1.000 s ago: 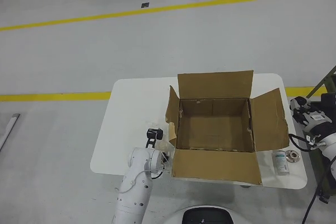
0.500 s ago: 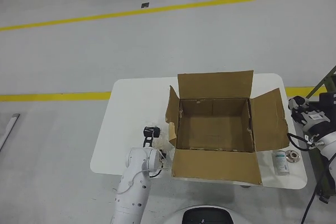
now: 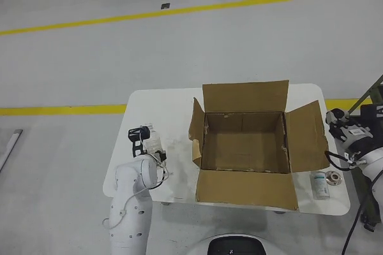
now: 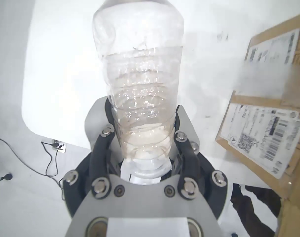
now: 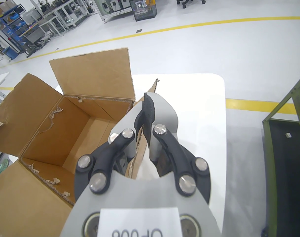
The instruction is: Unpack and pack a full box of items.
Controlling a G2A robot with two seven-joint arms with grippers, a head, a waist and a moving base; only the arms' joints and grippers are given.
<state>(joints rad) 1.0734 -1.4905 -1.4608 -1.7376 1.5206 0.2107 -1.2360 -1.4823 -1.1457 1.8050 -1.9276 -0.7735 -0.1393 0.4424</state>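
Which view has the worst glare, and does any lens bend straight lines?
Left wrist view: the table glares white behind the bottle. Right wrist view: the yellow floor line bows, wide-lens bending. Top view: evenly lit.

Clear plastic bottle: neck cut off at frame edge, base hidden inside left gripper; cardboard box cropped, label print blurred; beside it in top view, white container and ring-shaped item too small to identify.
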